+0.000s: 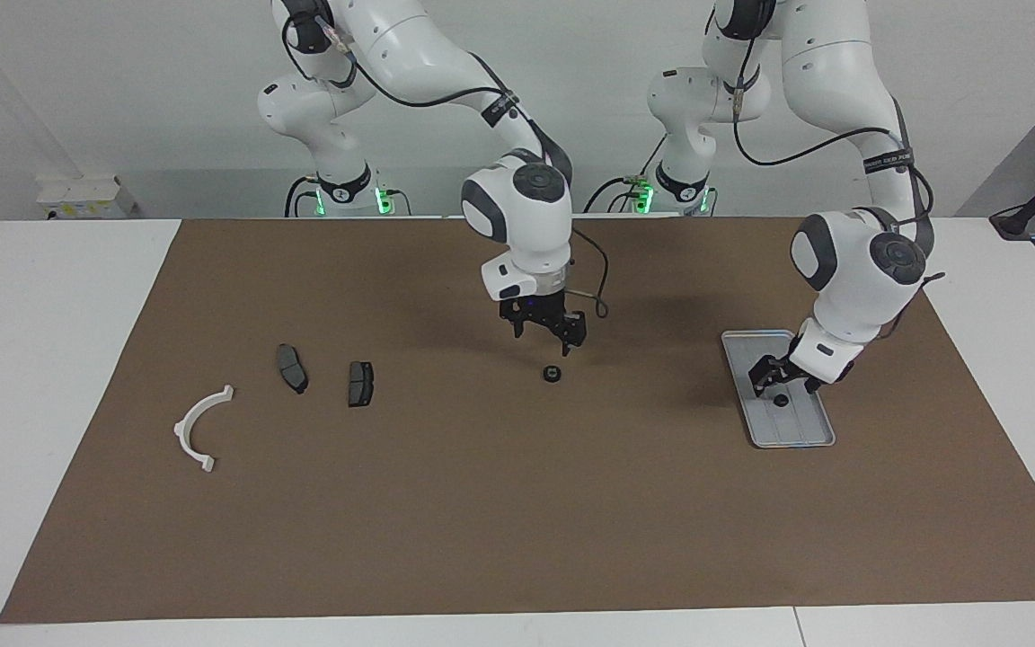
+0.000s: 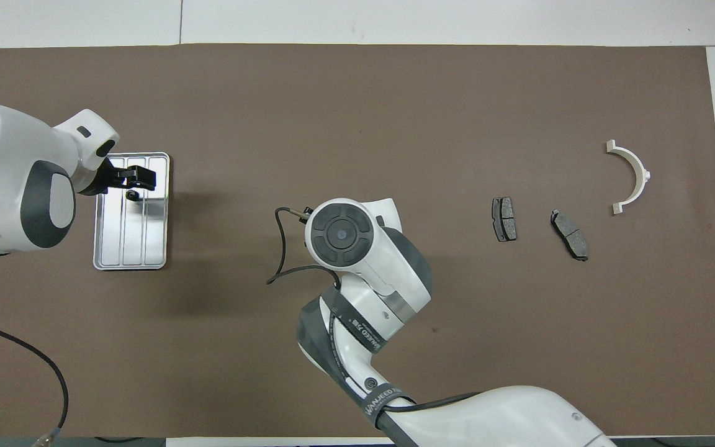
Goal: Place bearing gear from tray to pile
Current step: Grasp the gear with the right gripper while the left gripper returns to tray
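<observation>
A small black bearing gear point(image 1: 781, 402) lies in the silver tray point(image 1: 799, 433) at the left arm's end of the mat. My left gripper point(image 1: 785, 385) hangs low over the tray, open, with that gear point(image 2: 132, 195) just below its fingertips. A second black bearing gear point(image 1: 552, 374) rests on the brown mat near its middle. My right gripper point(image 1: 546, 337) hovers open just above this one, holding nothing. In the overhead view the right arm's wrist hides its own fingers and that gear. The pile sits toward the right arm's end: a white half-ring bracket point(image 1: 203, 427) and two dark brake pads point(image 1: 292, 367) point(image 1: 360, 384).
The brown mat point(image 1: 517, 521) covers most of the white table. A loose black cable point(image 2: 280, 248) loops off the right arm's wrist. A small white box point(image 1: 82, 193) stands at the table's edge nearest the robots.
</observation>
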Motion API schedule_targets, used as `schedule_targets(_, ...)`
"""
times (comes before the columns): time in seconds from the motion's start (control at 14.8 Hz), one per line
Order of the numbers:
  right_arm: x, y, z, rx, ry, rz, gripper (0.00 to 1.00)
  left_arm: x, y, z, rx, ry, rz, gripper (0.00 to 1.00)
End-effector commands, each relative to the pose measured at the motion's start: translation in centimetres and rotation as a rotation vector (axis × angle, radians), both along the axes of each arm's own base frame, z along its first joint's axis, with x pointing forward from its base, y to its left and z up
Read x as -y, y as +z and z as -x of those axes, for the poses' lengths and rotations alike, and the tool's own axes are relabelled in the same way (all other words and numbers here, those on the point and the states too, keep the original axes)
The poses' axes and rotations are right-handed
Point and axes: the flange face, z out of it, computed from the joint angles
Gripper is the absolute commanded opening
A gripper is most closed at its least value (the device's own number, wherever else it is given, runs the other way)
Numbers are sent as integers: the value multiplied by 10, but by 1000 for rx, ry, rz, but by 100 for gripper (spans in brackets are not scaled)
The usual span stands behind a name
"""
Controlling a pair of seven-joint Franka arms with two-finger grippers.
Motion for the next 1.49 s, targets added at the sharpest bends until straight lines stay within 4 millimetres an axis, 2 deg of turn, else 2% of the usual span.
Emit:
schedule_targets(0.0,-8,-21,-19,-6,-20,37,100,-15,-2,5,14,-8,9,97)
schedule_targets(0.2,-11,-38,-19,-20,-18,44,100,-15,-8,7,8,-21,8,96)
schedule_targets(0.41,-8,-43,-18,-26,-23,40,100,-17,-19,15,2,-40,6,95)
schedule_targets(0.54,-6,-46,-18,-29,-24,43,95,-19,-30,22,10,-36,4,95)
schedule_targets(0.74,-5,-50,-18,-21,-24,36,90,-19,-31,23,6,-36,5,94)
schedule_targets(1.01,-3,-55,-14,-27,-22,41,83,-18,-32,22,12,-36,4,85)
schedule_targets(1.15,-3,-56,-14,-28,-22,42,67,-17,-31,21,22,-39,3,84)
schedule_targets(1.35,-4,-55,-13,-31,-22,42,8,-15,-33,18,41,-41,1,84)
schedule_targets(1.42,-3,-55,-14,-30,-22,42,0,-15,-32,18,42,-42,1,84)
